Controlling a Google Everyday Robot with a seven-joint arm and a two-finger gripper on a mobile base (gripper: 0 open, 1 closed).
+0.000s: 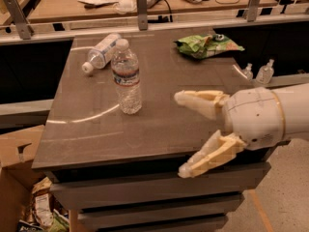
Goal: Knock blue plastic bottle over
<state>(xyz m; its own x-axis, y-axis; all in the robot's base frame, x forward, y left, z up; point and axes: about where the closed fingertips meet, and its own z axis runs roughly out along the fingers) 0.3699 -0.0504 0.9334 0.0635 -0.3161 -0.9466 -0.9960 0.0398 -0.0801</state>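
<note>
Right of blue plastic bottle (127, 79), tool (181, 134) spread wide, empty, over table (96, 139)

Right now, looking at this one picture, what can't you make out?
Camera view, blue plastic bottle, standing upright: label print too small to read.
Camera view, gripper, open at the table's front right corner: its arm is cut off by the right edge.
Camera view, back desk: clutter blurred, cut by the top edge.
Camera view, cardboard box: contents cut by the left and bottom edges.
</note>
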